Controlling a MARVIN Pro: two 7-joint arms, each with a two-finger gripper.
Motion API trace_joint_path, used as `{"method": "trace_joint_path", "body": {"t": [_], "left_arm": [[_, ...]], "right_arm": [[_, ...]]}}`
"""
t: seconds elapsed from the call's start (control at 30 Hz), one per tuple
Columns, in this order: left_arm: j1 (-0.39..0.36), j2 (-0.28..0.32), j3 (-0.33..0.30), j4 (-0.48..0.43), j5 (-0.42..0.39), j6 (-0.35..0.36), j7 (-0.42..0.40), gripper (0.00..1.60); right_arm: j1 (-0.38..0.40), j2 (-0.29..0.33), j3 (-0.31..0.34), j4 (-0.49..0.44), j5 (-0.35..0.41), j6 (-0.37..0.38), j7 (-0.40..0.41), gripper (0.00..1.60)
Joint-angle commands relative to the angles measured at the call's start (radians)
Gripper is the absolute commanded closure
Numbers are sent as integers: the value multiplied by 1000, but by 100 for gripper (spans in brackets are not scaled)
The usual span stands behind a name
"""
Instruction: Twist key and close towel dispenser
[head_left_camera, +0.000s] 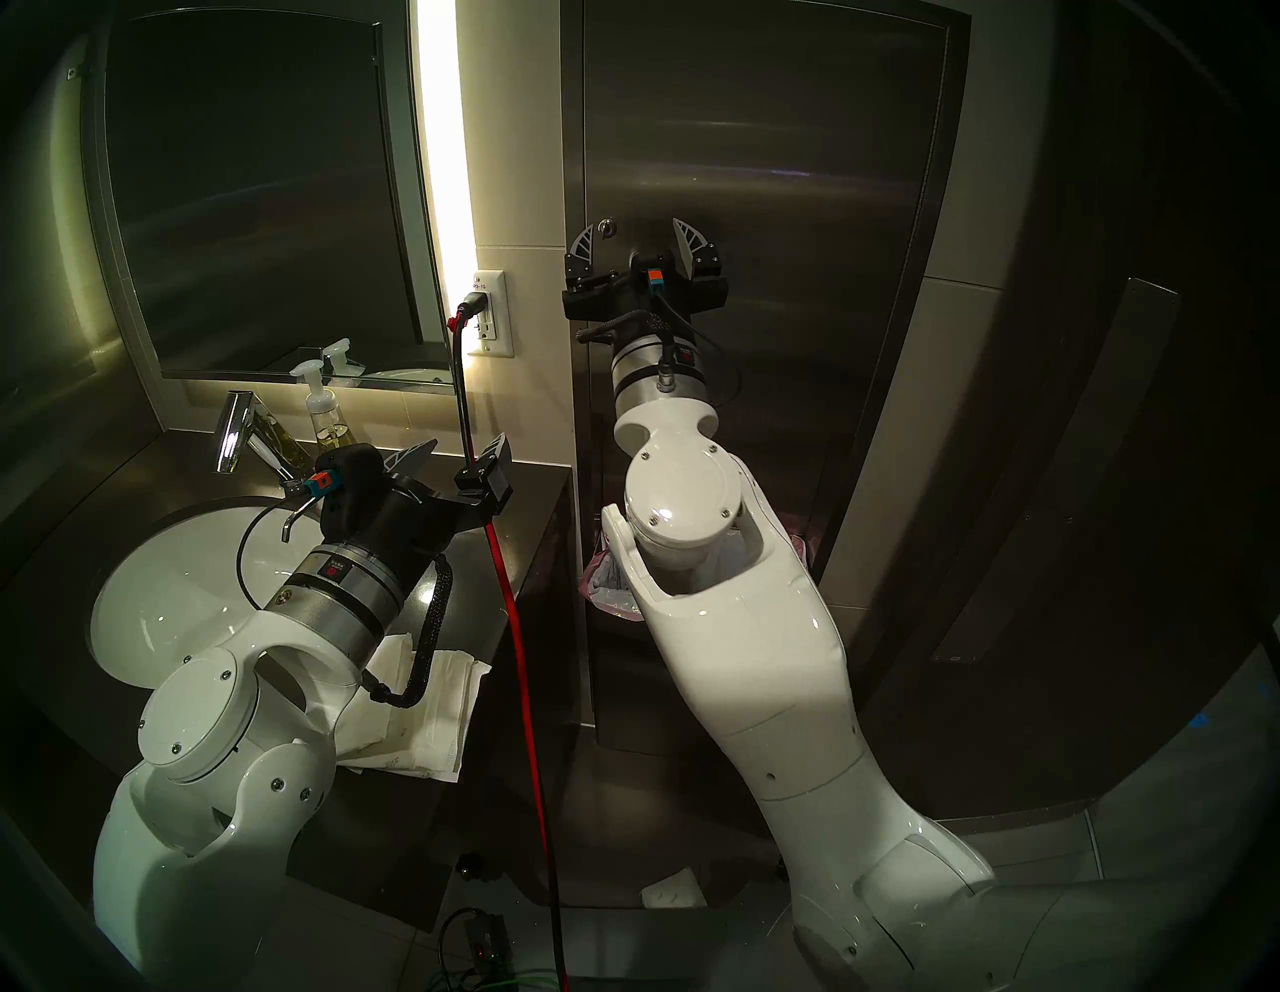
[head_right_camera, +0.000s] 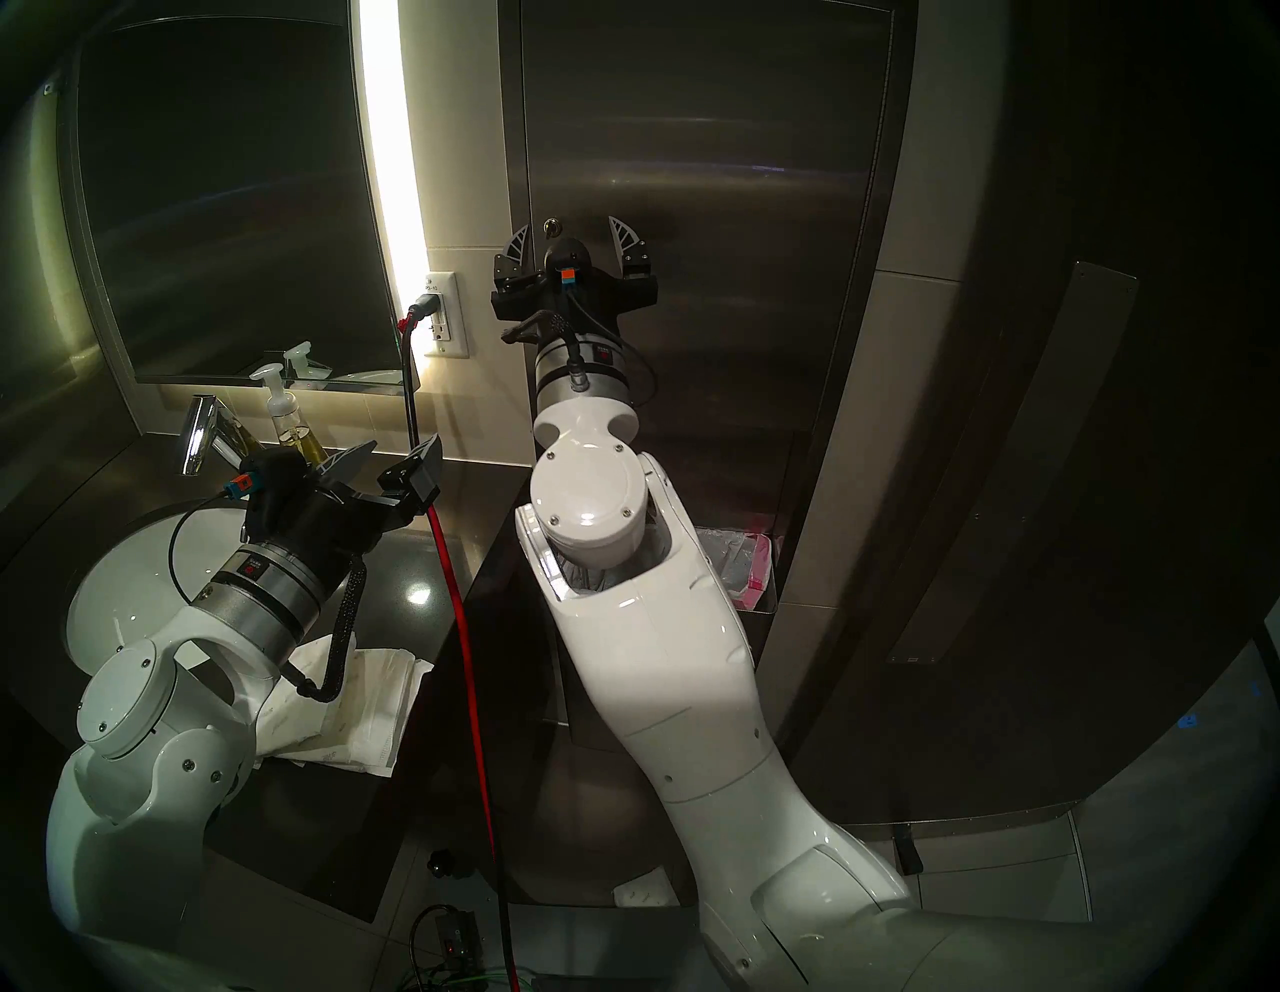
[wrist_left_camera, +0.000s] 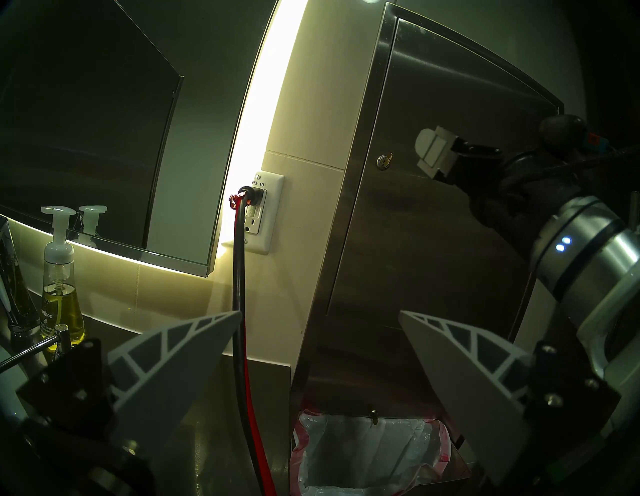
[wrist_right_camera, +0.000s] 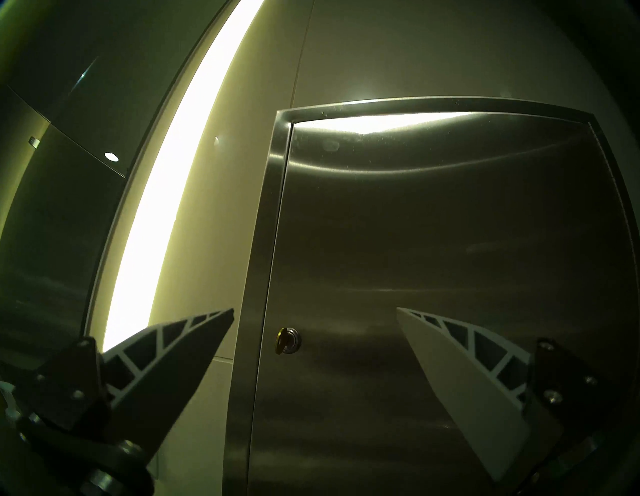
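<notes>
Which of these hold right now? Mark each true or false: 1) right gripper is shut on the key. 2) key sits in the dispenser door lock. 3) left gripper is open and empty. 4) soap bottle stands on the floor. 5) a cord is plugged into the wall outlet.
1) False. The right gripper is open, its fingers either side of the key, not touching it.
2) True. It sticks out of the round lock near the left edge of the dispenser door.
3) True. The left gripper holds nothing.
4) False. The soap bottle stands on the counter by the faucet.
5) True. The cord runs down from the outlet.
</notes>
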Motion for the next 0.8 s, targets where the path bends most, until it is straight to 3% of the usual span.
{"method": "trace_joint_path", "body": {"t": [0.0,0.3,0.77], "left_arm": [[-1,-3,-5,-12,4,-11,0,0],[0,-3,-5,-12,6,-14,-1,0],[3,-5,-4,-12,11,-20,-2,0]], "right_arm": [[105,-77,10,77,-36,11,-46,0],[197,-152,42,226,-62,23,-100,0],[265,-190,55,363,-83,-26,-185,0]]}}
